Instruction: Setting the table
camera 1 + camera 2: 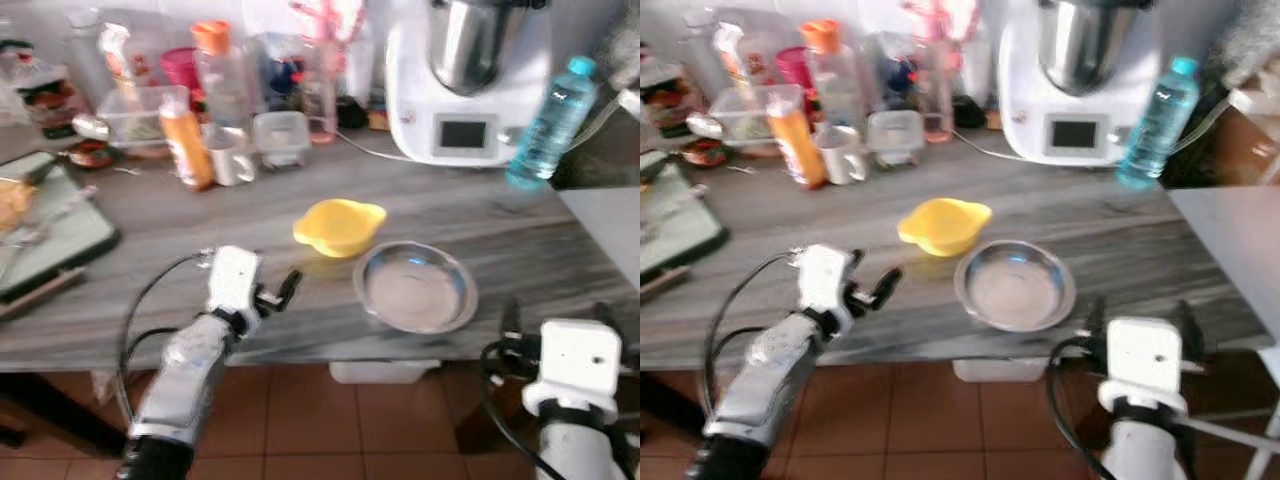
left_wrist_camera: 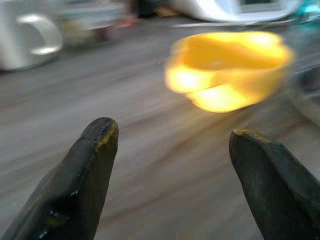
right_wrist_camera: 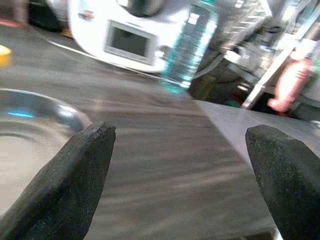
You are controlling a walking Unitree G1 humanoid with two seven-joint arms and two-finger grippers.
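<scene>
Grey wood-grain desk (image 1: 500, 215): yellow bowl (image 1: 340, 226) mid-desk, just beside steel plate (image 1: 415, 288). Left end effector (image 1: 278, 292) fingers spread wide, empty, near bowl. Right end effector (image 3: 182, 175) wide open, empty, at desk edge near plate.

No text legible anywhere. Far right, the blue water bottle (image 1: 552, 120) carries a label, too blurred to read. The white kitchen machine (image 1: 468, 80) at the far side shows a dark, blank display panel (image 1: 463, 133). The orange bottle (image 1: 186, 147) at far left shows no readable print.
</scene>
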